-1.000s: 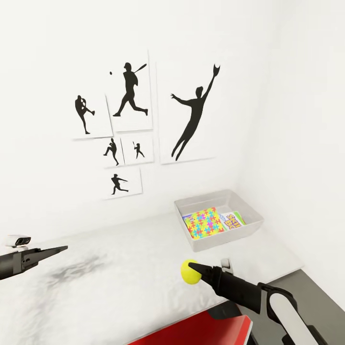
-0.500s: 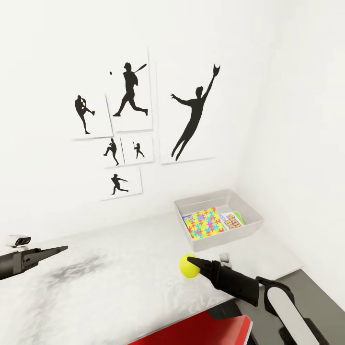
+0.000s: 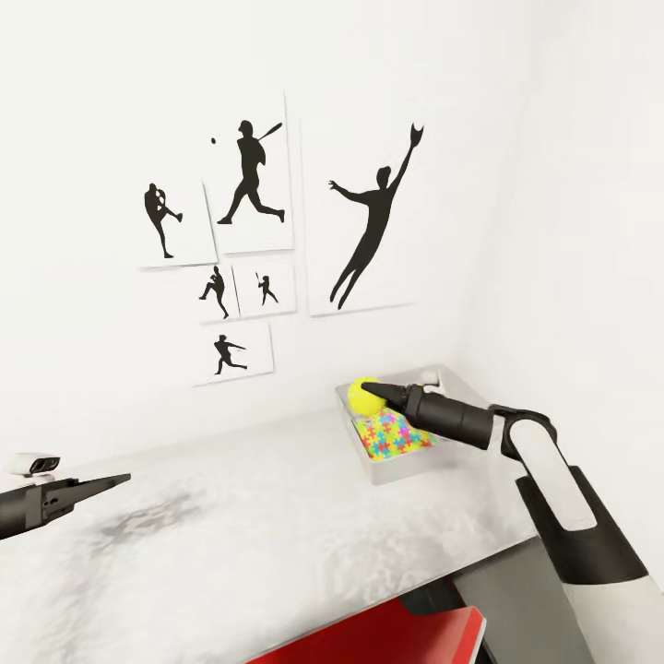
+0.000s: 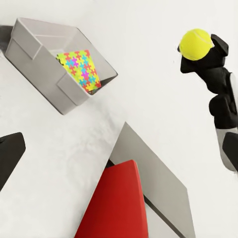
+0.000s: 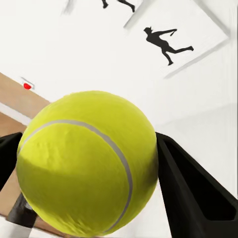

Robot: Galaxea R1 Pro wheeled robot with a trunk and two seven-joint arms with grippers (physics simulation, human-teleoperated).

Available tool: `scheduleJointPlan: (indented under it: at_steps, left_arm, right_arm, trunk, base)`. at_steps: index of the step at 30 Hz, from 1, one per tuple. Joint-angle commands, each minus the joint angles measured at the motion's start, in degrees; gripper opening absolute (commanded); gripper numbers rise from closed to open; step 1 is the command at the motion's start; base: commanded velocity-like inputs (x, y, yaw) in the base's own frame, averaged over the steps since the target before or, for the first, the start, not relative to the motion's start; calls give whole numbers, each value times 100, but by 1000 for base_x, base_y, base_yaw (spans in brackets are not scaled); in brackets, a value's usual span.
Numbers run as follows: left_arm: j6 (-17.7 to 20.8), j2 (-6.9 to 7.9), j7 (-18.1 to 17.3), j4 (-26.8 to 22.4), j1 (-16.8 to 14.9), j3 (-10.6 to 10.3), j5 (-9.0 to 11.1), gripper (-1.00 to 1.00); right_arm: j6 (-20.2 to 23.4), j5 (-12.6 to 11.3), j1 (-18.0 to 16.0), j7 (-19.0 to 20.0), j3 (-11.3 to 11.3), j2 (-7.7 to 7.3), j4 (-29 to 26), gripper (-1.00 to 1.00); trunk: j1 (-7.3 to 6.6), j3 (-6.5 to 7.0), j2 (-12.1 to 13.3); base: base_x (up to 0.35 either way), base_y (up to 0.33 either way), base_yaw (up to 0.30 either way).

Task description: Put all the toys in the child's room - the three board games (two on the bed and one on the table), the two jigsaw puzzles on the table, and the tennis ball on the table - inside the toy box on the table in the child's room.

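Your right gripper (image 3: pixel 380 395) pinches the ball (image 3: pixel 364 397) above the near-left corner of the box (image 4: pixel 37 47), where a puzzle (image 3: pixel 397 433) lies. Your left gripper's (image 3: pixel 111 480) jaws: cannot tell.

Tennis ball (image 3: pixel 363 397) — fuzzy, felt-like yellow-green surface with one smooth pale seam line. Right gripper (image 3: pixel 376 391) fingers: matt black, plastic-looking. Toy box (image 4: pixel 37 59): smooth, matt light grey walls, plastic in look. Jigsaw puzzle (image 4: pixel 81 69): flat printed surface, slight sheen. Table (image 3: pixel 249 516) top — pale grey, mottled, faintly rough finish. Posters (image 3: pixel 360 217): flat, paper-like, matt white with black print.
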Motion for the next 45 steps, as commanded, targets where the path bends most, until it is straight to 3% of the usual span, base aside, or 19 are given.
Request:
scheduleJointPlan:
  at_steps: [1,7,13,19,27,33,36,42,45]
  left_arm:
    - [61,2,-22,0,-4,0,-1,100]
    - [61,2,-22,1,-5,1,-6,100]
    - [65,3,-22,1,-4,2,19,100]
    - [73,3,-22,1,-4,23,46,100]
    - [99,4,-22,1,-4,27,63,100]
    - [110,8,-22,0,-4,27,70,100]
    - [117,8,-22,-3,-4,33,72,100]
    - [124,3,-22,-31,-4,36,72,100]
    - [123,3,-22,-37,-4,36,73,100]
  right_arm:
    - [57,40,-203,-157,-24,-4,126,-100]
    - [209,28,-1145,-982,-69,0,1124,-100]
    - [204,38,-2059,-1747,-71,19,2535,-100]
    - [55,52,-2849,-2978,-50,101,4216,-100]
    - [-3,57,-3053,-3847,-20,134,4383,-100]
    - [-47,74,-3070,-4118,-15,136,4374,-100]
    - [-62,253,-3123,-4160,-14,122,4463,-100]
    - [-54,828,-3322,-4173,-22,77,4572,-100]
    - [-52,929,-3433,-4177,-19,61,4599,-100]
  trunk:
    - [4,-13,-13]
    - [4,-13,-13]
    - [4,-13,-13]
    - [4,-13,-13]
    - [4,-13,-13]
    - [4,-13,-13]
    - [4,-13,-13]
    - [4,-13,-13]
    - [4,-13,-13]
  base:
    - [0,0,0]
    - [0,0,0]
    - [0,0,0]
    - [0,0,0]
    - [0,0,0]
    - [0,0,0]
    - [0,0,0]
    - [0,0,0]
    - [0,0,0]
